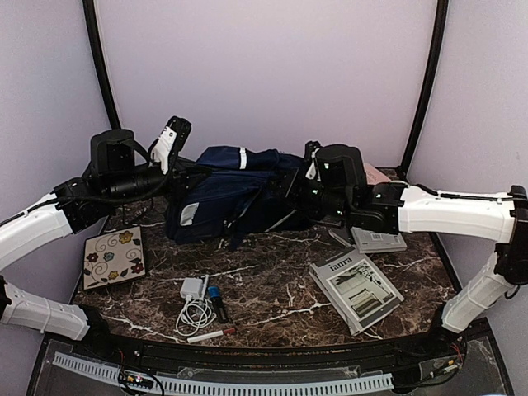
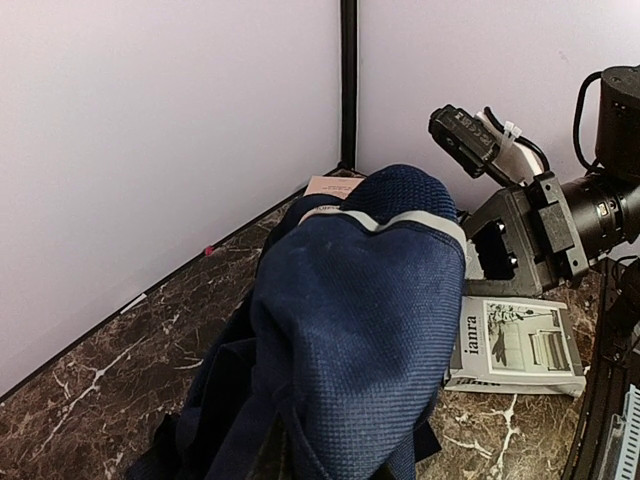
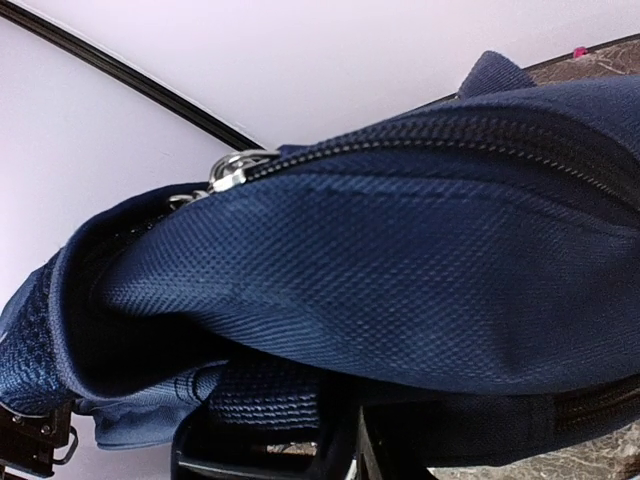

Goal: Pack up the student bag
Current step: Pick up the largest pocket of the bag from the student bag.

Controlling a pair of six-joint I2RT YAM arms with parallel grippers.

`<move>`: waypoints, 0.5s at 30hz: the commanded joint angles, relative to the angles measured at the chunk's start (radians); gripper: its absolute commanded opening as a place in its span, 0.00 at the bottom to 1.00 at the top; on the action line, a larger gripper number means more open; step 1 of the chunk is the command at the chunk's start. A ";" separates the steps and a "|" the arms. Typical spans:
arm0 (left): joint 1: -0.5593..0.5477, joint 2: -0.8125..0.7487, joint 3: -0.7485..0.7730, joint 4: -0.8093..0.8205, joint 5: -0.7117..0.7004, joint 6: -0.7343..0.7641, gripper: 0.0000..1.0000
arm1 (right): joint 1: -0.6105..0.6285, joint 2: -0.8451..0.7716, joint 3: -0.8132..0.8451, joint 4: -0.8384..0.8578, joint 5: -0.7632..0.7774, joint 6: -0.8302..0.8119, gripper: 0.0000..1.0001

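Bag lies on its side at the far middle of the table, between the two arms. Left tool is at the bag's left end. Its fingers are buried under fabric in the wrist view, clamped tight on bunched cloth. Right tool is at the bag's right end with its tips hidden behind fabric, so I can't tell how wide it is or whether it grips. The arms cover parts of the bag. Navy weave, white stripe, grey panel, zip with metal pull close above the right tool.
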 commanded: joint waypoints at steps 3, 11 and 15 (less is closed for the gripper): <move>-0.013 -0.035 0.013 0.130 0.064 -0.018 0.00 | -0.047 -0.049 -0.017 -0.011 -0.037 -0.074 0.31; -0.013 -0.030 0.016 0.125 0.068 -0.015 0.00 | -0.049 0.027 0.055 0.003 -0.201 -0.179 0.32; -0.013 -0.036 0.016 0.125 0.066 -0.013 0.00 | -0.050 0.054 0.073 -0.016 -0.147 -0.184 0.28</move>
